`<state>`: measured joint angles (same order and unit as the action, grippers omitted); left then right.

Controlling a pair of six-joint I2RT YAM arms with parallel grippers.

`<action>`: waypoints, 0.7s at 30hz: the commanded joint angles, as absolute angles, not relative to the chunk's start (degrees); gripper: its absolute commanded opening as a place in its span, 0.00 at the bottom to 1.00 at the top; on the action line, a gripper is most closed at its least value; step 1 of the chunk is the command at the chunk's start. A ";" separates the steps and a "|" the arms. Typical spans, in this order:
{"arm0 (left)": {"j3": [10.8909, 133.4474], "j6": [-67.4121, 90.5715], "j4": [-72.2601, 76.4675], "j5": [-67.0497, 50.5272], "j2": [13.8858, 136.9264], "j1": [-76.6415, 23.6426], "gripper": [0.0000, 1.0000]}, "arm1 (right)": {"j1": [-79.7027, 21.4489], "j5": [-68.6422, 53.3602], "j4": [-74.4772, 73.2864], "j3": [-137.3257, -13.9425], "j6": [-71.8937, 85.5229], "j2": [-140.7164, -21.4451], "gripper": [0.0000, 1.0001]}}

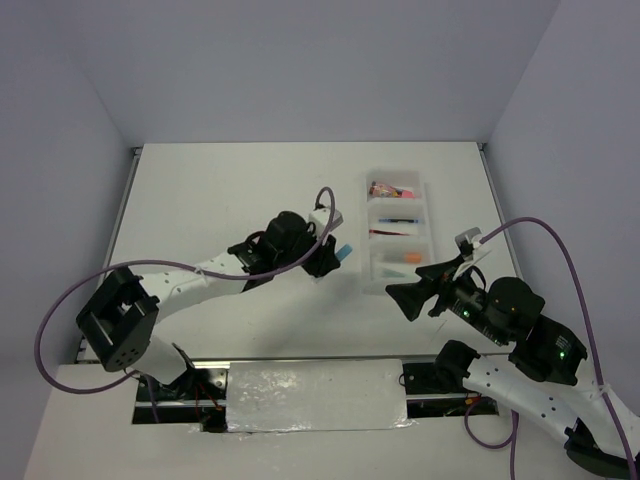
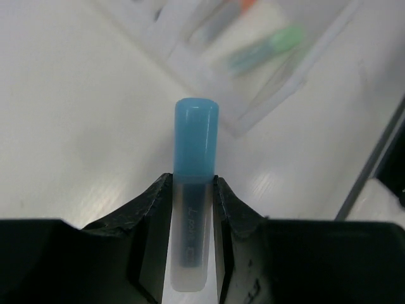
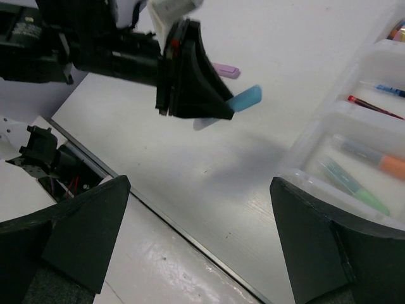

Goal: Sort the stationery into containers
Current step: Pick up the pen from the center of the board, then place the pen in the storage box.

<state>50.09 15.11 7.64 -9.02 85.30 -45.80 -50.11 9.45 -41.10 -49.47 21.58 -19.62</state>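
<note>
Where the left arm (image 1: 190, 275) reaches: from its base at 7 o'clock of the table (image 1: 220, 200) it stretches low and long toward the table's middle, with the wrist pointing to 3 o'clock.
Left gripper (image 2: 193, 183): clenched on the blue highlighter (image 2: 196, 145). The jaws pinch its pale translucent barrel from both sides, and the blue cap sticks out past the tips.
Blue highlighter, place: held clear of the table near its middle, with its shadow on the surface below. The tray (image 1: 432, 225) lies at 3 o'clock of it, apart.
Right arm (image 1: 520, 320): rises from 5 o'clock and folds back at the elbow, with the wrist aimed to 10 o'clock.
Right gripper (image 3: 199, 183): spread wide with nothing between the jaws, at 6 o'clock of the tray's near end.
Tray: three compartments in a row, at 2 o'clock of the table's middle.
Near compartment: an orange marker (image 3: 392, 166) and a green highlighter (image 3: 357, 187).
Middle compartment: a red pen (image 3: 373, 106) and a blue pen (image 3: 389, 90).
Far compartment: pink items (image 1: 392, 188), too small to tell apart.
Loose on the table: a lilac marker (image 3: 226, 71), seen from the right wrist just behind the left gripper.
</note>
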 commanded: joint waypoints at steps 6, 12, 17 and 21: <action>70.54 9.84 10.28 -20.47 96.21 -48.07 0.29 | -50.45 11.16 -41.31 -52.91 21.53 -17.84 1.00; 79.97 9.58 8.35 -21.97 105.63 -50.09 0.40 | -50.45 12.57 -43.68 -53.96 21.62 -16.88 1.00; 83.23 9.93 9.66 -22.67 110.91 -51.15 0.68 | -50.45 12.83 -44.03 -53.35 21.53 -15.91 1.00; 84.20 10.72 11.69 -21.62 112.59 -51.15 0.82 | -50.45 12.92 -44.30 -53.17 21.62 -16.17 1.00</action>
<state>81.45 10.74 7.62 -20.51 112.01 -51.20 -50.11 11.86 -44.23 -52.07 21.61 -16.47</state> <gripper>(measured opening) 0.811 0.997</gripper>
